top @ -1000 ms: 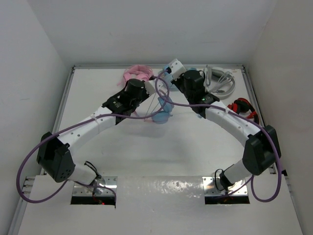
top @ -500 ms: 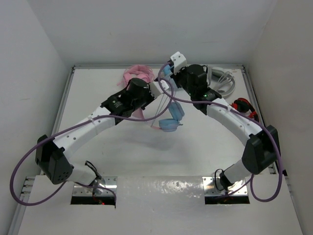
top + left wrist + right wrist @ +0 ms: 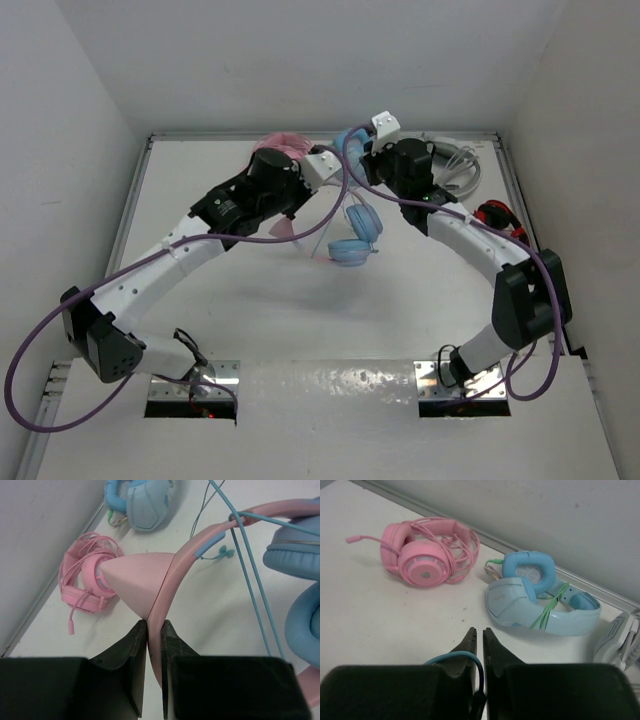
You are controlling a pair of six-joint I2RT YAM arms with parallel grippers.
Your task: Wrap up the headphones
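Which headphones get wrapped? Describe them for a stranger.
Over the table centre, the headphones are held by the left gripper. Only they mix a pink cat-eared headband with blue cups; the pink headphones and blue headphones behind are single-coloured.

From above and behind the arm bases, we look down over the whole white bench (image 3: pixel 300 310) to the pale back wall (image 3: pixel 320 60). The left wrist camera peers along its black jaws toward the far right, so close that the pink cat-eared headphones with light blue cups (image 3: pixel 172 585) crowd the frame. The right wrist camera faces that wall, low over the bench. Both wrist views share the all-pink wired headphones (image 3: pixel 87 582) and the all-light-blue padded headphones (image 3: pixel 142 500).
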